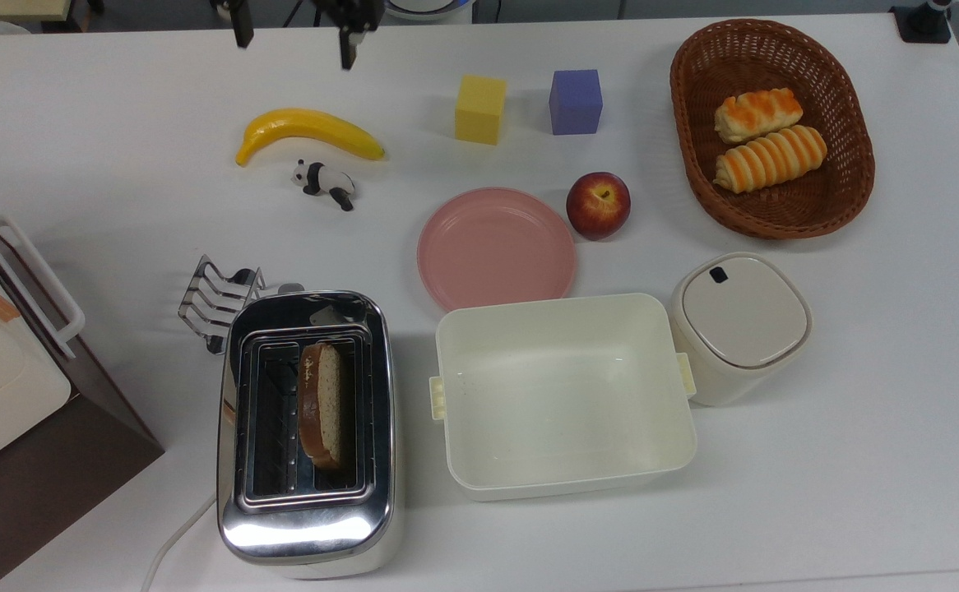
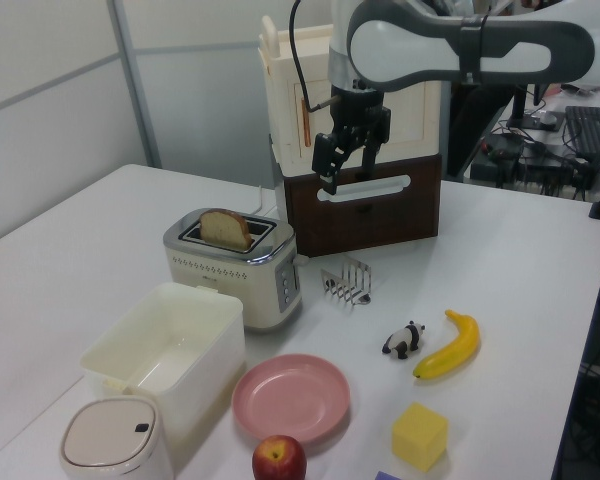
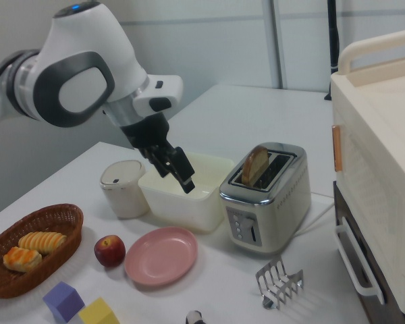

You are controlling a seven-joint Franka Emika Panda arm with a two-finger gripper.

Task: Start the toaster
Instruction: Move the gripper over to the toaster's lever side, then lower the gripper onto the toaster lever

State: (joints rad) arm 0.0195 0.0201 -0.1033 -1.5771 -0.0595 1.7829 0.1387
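My hand (image 2: 347,160) hangs empty in the air with its fingers spread, well above the table (image 2: 520,270) and well apart from the toaster (image 2: 238,263). Its bread slice (image 2: 225,229) stands high in one slot, so I judge starting is all left.

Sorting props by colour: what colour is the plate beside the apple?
Pink; the plate shows best in the top view.

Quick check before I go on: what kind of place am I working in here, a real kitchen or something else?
Most likely a lab or office with a mock breakfast set-up, not a real kitchen: a plain white table carries a shiny chrome two-slot toaster beside a yellow foam cube and a small panda figurine, with computer desks behind.
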